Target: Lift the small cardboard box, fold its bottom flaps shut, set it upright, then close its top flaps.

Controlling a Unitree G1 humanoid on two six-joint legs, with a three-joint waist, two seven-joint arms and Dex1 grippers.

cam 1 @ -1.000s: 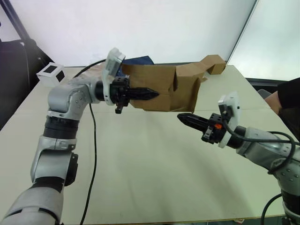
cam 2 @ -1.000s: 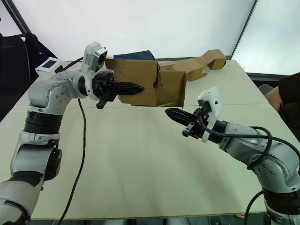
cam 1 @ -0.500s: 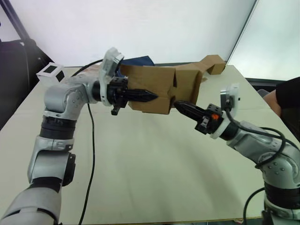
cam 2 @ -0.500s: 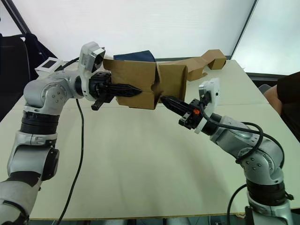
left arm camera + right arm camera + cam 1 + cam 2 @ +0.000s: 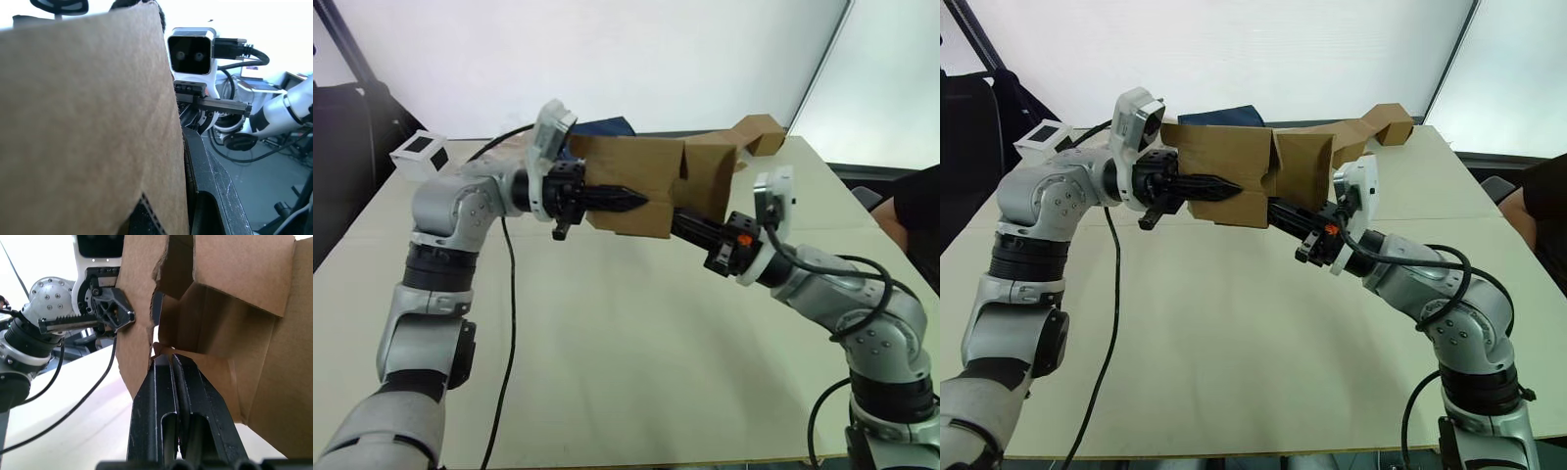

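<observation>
Head views: the left gripper (image 5: 631,201) is clamped on a wall of the small cardboard box (image 5: 641,176), plain brown corrugated board, held above the pale table (image 5: 636,352). The right gripper (image 5: 1275,210) reaches in from the right, at its open end.

Left wrist view: fibrous cardboard close against the finger.

Right wrist view: fingers (image 5: 168,396) pressed together, tips at a ragged bottom flap.

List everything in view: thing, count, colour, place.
small cardboard box: 1, brown, held above the table, flaps open
larger cardboard piece: 1, brown, far right of table
white cube: 1, white with black squares, far left corner of table
dark blue item: 1, behind the box, partly hidden
table: 1, beige
person: 1, dark sleeve, right edge
left gripper: black, shut on the box wall
right gripper: black, shut, tips at the box's open underside
</observation>
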